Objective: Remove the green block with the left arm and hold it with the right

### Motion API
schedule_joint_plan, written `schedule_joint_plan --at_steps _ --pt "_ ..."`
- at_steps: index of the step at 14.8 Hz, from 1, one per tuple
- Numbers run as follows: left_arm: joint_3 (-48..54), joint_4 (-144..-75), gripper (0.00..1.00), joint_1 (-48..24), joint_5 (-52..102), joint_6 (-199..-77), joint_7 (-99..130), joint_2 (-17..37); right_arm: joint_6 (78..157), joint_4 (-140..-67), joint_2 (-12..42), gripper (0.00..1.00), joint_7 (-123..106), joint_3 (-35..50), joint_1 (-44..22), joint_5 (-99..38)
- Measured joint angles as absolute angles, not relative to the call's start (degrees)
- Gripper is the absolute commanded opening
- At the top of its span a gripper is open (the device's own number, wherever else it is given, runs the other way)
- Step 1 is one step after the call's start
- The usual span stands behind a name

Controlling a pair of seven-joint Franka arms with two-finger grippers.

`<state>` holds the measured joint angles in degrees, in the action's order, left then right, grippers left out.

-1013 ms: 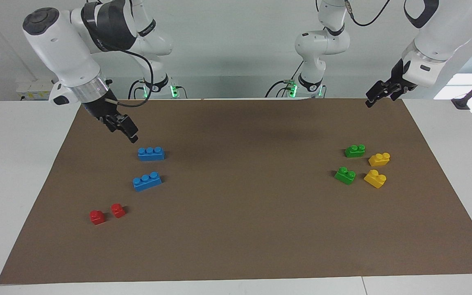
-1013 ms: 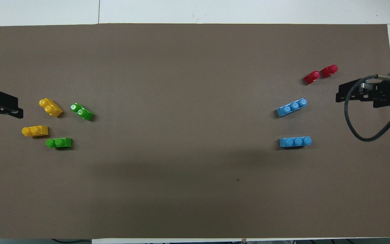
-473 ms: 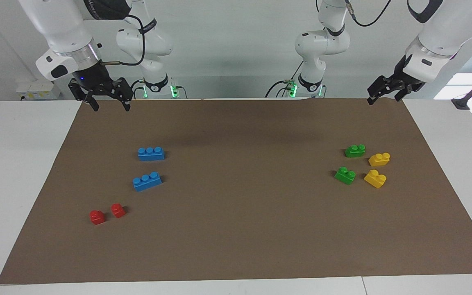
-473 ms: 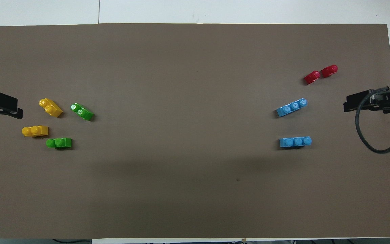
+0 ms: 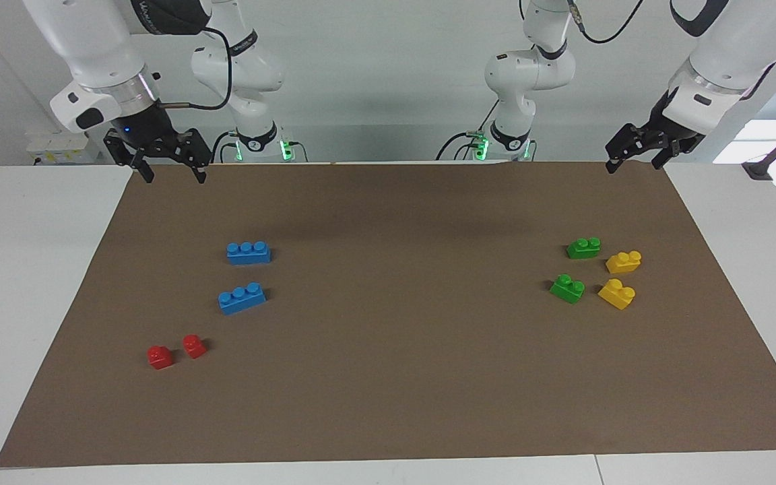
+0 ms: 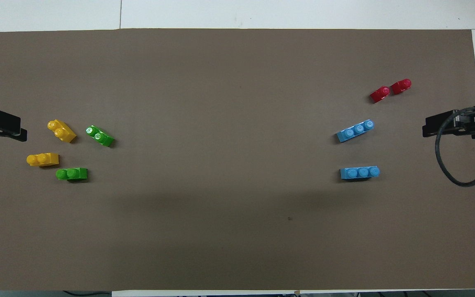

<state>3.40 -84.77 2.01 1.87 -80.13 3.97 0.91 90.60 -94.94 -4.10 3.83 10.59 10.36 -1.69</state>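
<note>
Two green blocks lie on the brown mat toward the left arm's end. One green block [image 5: 583,248] [image 6: 71,174] is nearer to the robots and the other green block [image 5: 567,288] [image 6: 99,136] is farther. My left gripper [image 5: 632,165] [image 6: 0,128] hangs open and empty in the air over the mat's edge at that end, apart from both. My right gripper [image 5: 174,178] [image 6: 443,126] hangs open and empty over the mat's edge at the right arm's end, fingers pointing down.
Two yellow bricks [image 5: 624,261] [image 5: 617,294] lie beside the green blocks, toward the table's end. Two blue bricks [image 5: 248,252] [image 5: 242,298] and two small red bricks [image 5: 160,357] [image 5: 194,345] lie toward the right arm's end. The brown mat [image 5: 388,377] covers the white table.
My right gripper has moved only a little. My left gripper has shifted only slightly. No brick has moved.
</note>
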Motion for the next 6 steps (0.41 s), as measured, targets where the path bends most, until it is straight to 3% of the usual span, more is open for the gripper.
schedule_joint_plan --at_steps 6 --pt "3.5 -84.8 1.0 2.0 1.9 -80.2 3.8 0.9 90.3 -94.9 -4.1 0.97 3.8 10.6 10.4 -1.7"
